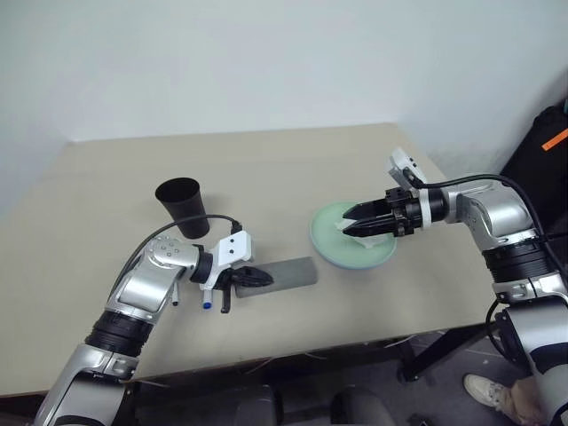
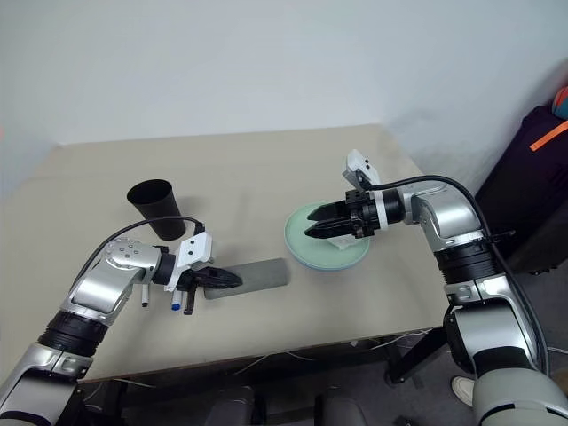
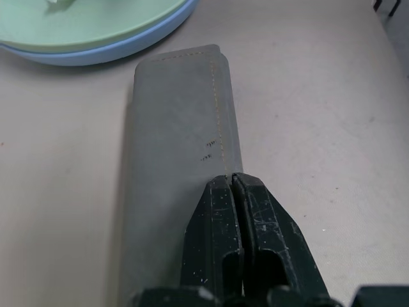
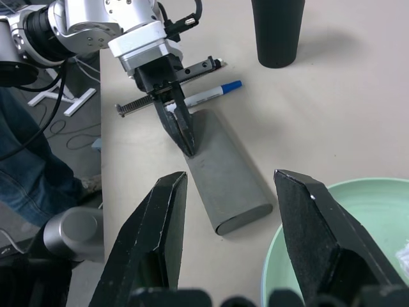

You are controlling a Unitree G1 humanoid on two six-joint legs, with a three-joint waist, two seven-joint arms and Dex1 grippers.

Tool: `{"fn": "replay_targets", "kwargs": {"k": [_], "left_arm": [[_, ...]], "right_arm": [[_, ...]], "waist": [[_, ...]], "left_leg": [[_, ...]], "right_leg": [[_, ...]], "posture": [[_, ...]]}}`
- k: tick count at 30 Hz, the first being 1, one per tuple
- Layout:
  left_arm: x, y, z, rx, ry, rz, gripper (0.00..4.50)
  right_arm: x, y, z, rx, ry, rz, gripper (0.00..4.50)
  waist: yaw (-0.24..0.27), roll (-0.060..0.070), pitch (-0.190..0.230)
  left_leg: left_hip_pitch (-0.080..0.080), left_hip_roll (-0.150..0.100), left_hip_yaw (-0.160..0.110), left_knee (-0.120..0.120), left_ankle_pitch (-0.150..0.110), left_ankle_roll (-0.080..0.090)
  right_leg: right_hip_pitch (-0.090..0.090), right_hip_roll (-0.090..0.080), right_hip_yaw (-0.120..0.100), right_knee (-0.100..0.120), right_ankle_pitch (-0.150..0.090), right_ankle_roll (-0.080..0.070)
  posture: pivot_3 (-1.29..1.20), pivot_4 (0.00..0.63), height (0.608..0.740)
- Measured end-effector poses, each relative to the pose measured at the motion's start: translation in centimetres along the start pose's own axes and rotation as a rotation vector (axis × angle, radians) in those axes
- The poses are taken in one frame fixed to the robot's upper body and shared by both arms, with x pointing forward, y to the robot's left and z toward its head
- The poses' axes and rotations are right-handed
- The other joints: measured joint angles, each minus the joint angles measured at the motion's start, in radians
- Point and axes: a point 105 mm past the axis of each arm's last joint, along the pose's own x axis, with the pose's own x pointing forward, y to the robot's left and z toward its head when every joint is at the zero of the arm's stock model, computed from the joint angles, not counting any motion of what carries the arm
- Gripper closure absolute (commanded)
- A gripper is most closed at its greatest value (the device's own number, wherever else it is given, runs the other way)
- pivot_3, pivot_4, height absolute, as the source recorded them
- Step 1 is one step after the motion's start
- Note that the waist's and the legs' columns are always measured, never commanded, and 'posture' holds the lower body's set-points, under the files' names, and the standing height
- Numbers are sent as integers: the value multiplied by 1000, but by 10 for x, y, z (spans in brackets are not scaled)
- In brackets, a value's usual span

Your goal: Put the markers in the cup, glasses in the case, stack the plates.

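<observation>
Behind left gripper (image 1: pixel 256 278), jaws pressed together over case (image 1: pixel 288 273), 2 markers (image 2: pixel 180 300) half hidden, right gripper (image 1: pixel 355 219) jaws apart, empty.

Even, diffuse overhead lighting; bright throughout. Soft shadow falls beside the cup (image 4: pixel 278 31). Table (image 1: pixel 355 160) surface shows no glare. Near fingers (image 4: pixel 150 243) slightly out of focus.
</observation>
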Motion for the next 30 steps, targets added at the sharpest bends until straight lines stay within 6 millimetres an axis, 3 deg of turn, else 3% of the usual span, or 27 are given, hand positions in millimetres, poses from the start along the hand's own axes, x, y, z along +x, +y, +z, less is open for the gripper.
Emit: {"fn": "replay_targets", "kwargs": {"k": [5, 10, 16, 19, 27, 30], "left_arm": [[-3, 2, 6, -35, -28, 49, 4482], [-26, 28, 24, -116, -63, 261, 4482], [-55, 45, 7, -338, 8, 533, 4482], [-68, 41, -4, -460, 27, 631, 3940], [-105, 25, -37, -668, 107, 944, 1128], [-123, 21, -50, -737, 118, 1050, 1128]], "right_arm": [[0, 0, 0, 0, 0, 0, 2157], [0, 0, 0, -2, 0, 0, 2157], [0, 0, 1, -2, 0, 0, 2157], [0, 0, 1, -3, 0, 0, 2157], [0, 5, 1, -26, 11, 49, 2157], [-1, 3, 4, -69, 6, 43, 2157]], "waist": [[0, 0, 0], [0, 0, 0], [-2, 0, 0], [-1, 0, 0], [0, -1, 0], [-1, -1, 0]], "left_leg": [[0, 0, 0, 0, 0, 0], [0, 0, 0, 0, 0, 0], [0, 0, -1, 0, 0, 0], [0, 0, -1, -1, 0, 0], [2, 0, -2, 0, 0, 0], [2, 0, -2, 0, 0, 0]], "right_leg": [[0, 0, 0, 0, 0, 0], [0, 0, 0, 0, 1, 1], [0, 1, 0, 0, 1, 2], [0, 1, 0, 0, 1, 2], [1, 0, 0, 0, 1, 1], [0, 0, -1, 0, 0, 0]], "posture": [[0, 0, 740], [0, 0, 740], [0, 0, 740], [0, 0, 740], [0, 0, 740], [0, 0, 740]]}}
